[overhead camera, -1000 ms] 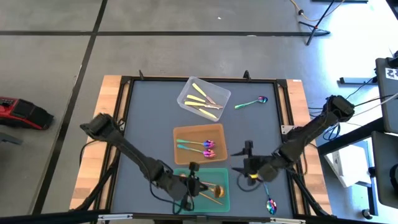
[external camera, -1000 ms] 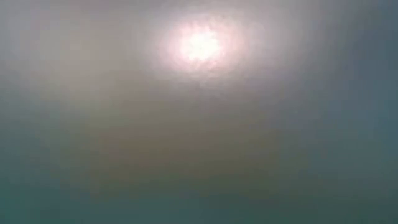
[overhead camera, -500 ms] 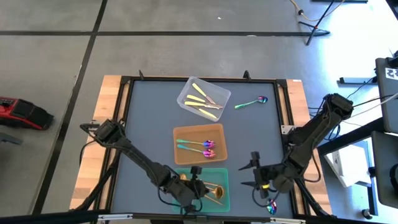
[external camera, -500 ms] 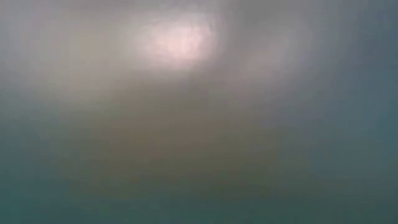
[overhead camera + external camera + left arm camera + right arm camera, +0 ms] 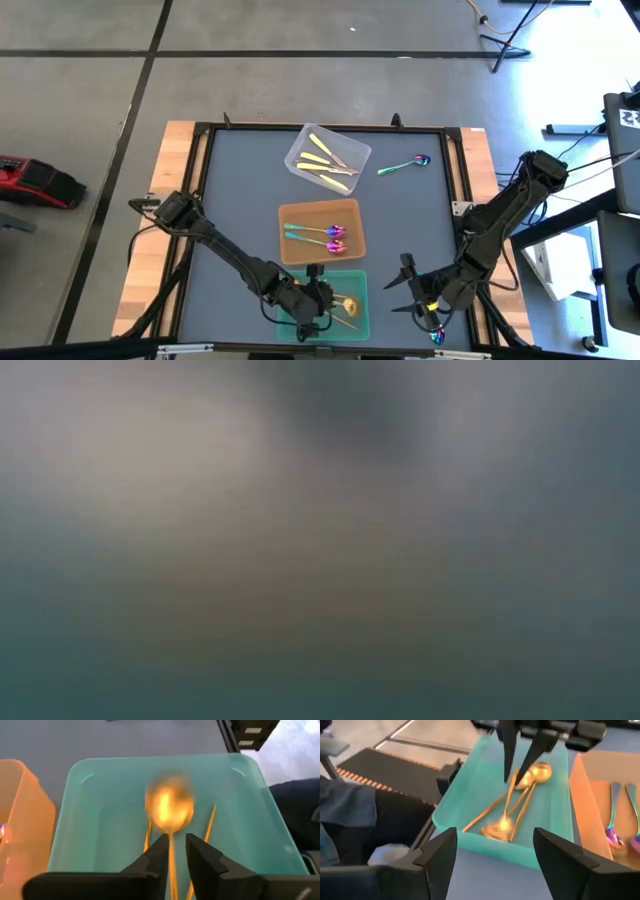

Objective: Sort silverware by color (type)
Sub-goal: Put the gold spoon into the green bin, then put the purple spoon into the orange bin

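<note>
My left gripper [image 5: 318, 300] points down into the green bin [image 5: 362, 300], where copper-gold spoons [image 5: 510, 805] lie. Its fingers are narrowly open around the handle [image 5: 171, 857] of one copper spoon, whose bowl [image 5: 170, 807] is blurred. My right gripper [image 5: 400, 287] hovers open over the table right of the green bin. A rainbow spoon [image 5: 436, 333] lies flat near the table's near right corner, beside that arm's wrist. A second rainbow spoon [image 5: 404, 165] lies flat near the far right. The low view shows only blur. My left gripper has a finger [image 5: 159, 851] on each side of the copper spoon's handle [image 5: 171, 857], coming from above and slanting down, with the handle running along the fingers. A gap shows beside the handle. Whether the fingers touch it, I cannot tell.
The clear bin [image 5: 296, 160] near the far edge holds pale yellow knives [image 5: 322, 160]. The orange bin [image 5: 285, 235] at mid-table holds rainbow spoons [image 5: 325, 238] and stands just beyond the green bin. Bare dark table lies left of the bins and between the bins and the right edge.
My right gripper has moved toward the near edge and slightly right, closing on the rainbow spoon at the near right corner, and has stayed open. My left gripper has lowered a little over the green bin.
</note>
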You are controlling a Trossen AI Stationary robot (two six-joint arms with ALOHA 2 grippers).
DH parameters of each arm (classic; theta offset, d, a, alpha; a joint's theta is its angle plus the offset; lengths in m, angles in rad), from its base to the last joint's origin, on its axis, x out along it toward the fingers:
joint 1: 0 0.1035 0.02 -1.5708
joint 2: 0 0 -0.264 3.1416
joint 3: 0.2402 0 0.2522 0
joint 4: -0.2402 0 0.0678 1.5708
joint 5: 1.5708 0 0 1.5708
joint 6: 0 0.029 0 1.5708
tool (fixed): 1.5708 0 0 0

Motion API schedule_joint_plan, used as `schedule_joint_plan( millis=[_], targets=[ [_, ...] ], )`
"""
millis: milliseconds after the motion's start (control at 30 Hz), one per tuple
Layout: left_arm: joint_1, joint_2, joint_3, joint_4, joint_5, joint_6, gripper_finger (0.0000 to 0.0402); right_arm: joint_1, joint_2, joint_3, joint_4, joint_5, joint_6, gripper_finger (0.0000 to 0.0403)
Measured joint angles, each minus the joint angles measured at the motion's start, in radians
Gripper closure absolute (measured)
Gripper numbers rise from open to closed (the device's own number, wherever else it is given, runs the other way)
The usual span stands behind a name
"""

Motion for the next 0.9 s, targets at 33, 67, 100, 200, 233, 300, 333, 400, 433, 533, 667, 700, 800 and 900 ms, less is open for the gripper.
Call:
schedule_joint_plan(
  millis=[33, 67, 100, 200, 233, 300, 333, 400, 433, 533, 667, 700, 800, 900],
  targets=[
    [0.002, 0.000, 0.000, 0.000, 0.010, -0.013, 0.0336, 0.000, 0.000, 0.000, -0.010, -0.005, 0.001, 0.0150],
    [0.004, 0.000, 0.000, -0.003, 0.024, -0.021, 0.0328, 0.000, 0.000, 0.000, -0.022, -0.009, 0.015, 0.0150],
    [0.005, 0.000, 0.000, -0.008, 0.039, -0.027, 0.0321, 0.000, 0.000, 0.000, -0.030, -0.016, 0.032, 0.0150],
    [0.004, -0.005, 0.000, -0.014, 0.092, -0.042, 0.0306, 0.000, -0.002, 0.009, -0.096, -0.045, 0.112, 0.0150],
    [0.001, -0.009, 0.000, -0.008, 0.096, -0.044, 0.0304, 0.000, -0.002, 0.028, -0.146, -0.058, 0.140, 0.0150],
    [-0.015, -0.014, 0.000, 0.017, 0.049, -0.045, 0.0302, 0.001, -0.002, 0.084, -0.255, -0.078, 0.188, 0.0150],
    [-0.025, -0.014, 0.000, 0.029, 0.016, -0.042, 0.0302, 0.007, -0.003, 0.114, -0.306, -0.091, 0.210, 0.0150],
    [-0.044, -0.014, 0.000, 0.034, -0.030, -0.042, 0.0304, 0.026, -0.003, 0.168, -0.396, -0.109, 0.240, 0.0150],
    [-0.052, -0.014, 0.000, 0.039, -0.047, -0.042, 0.0305, 0.035, -0.003, 0.195, -0.442, -0.117, 0.259, 0.0150],
    [-0.066, -0.014, 0.000, 0.051, -0.081, -0.044, 0.0305, 0.059, -0.003, 0.254, -0.553, -0.147, 0.375, 0.0150],
    [-0.073, -0.014, 0.000, 0.059, -0.100, -0.047, 0.0306, 0.103, -0.003, 0.269, -0.641, -0.227, 0.610, 0.0150],
    [-0.073, -0.014, 0.000, 0.061, -0.101, -0.047, 0.0306, 0.117, 0.000, 0.269, -0.651, -0.247, 0.671, 0.0150],
    [-0.072, -0.014, 0.000, 0.065, -0.109, -0.047, 0.0306, 0.162, 0.013, 0.269, -0.689, -0.300, 0.833, 0.0150],
    [-0.065, -0.014, 0.000, 0.067, -0.114, -0.047, 0.0306, 0.193, 0.024, 0.269, -0.730, -0.324, 0.974, 0.0150]
  ],
)
